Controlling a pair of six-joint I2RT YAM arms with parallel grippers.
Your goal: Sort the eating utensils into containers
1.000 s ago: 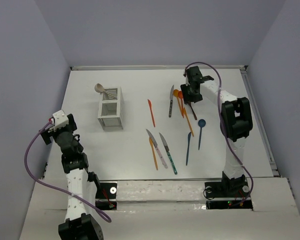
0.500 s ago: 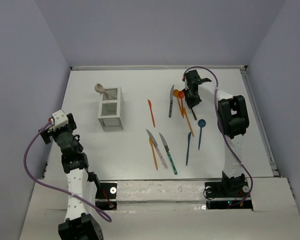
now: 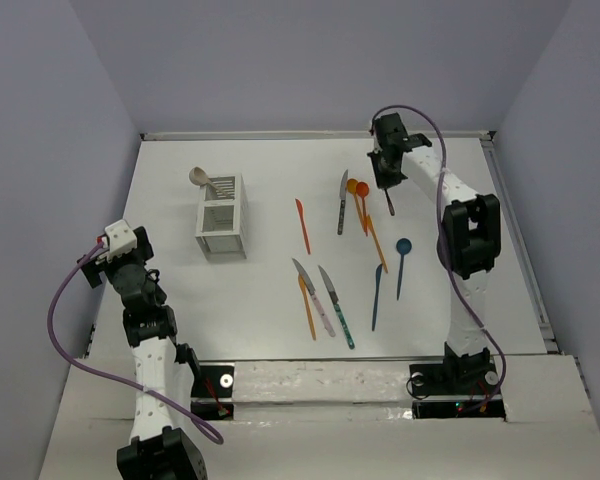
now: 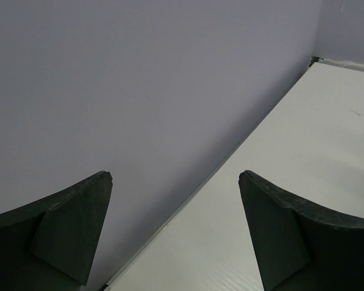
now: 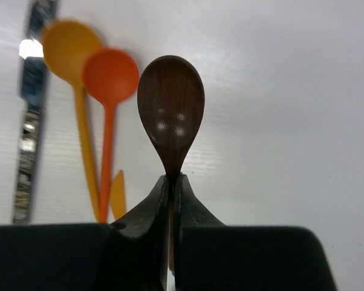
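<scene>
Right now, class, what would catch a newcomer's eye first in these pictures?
The dark brown wooden spoon, pinched by its neck in the right gripper toward the far right of the table. Then the white slatted caddy toward the far left, one beige spoon leaning in it, and coloured spoons and knives scattered between.

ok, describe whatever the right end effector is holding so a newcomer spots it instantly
Look at the far right part of the white table, where the right end effector is shut. Pinched in it by the neck is the brown spoon. It is the only dark, glossy brown one; the orange spoons beside it are bright.
</scene>
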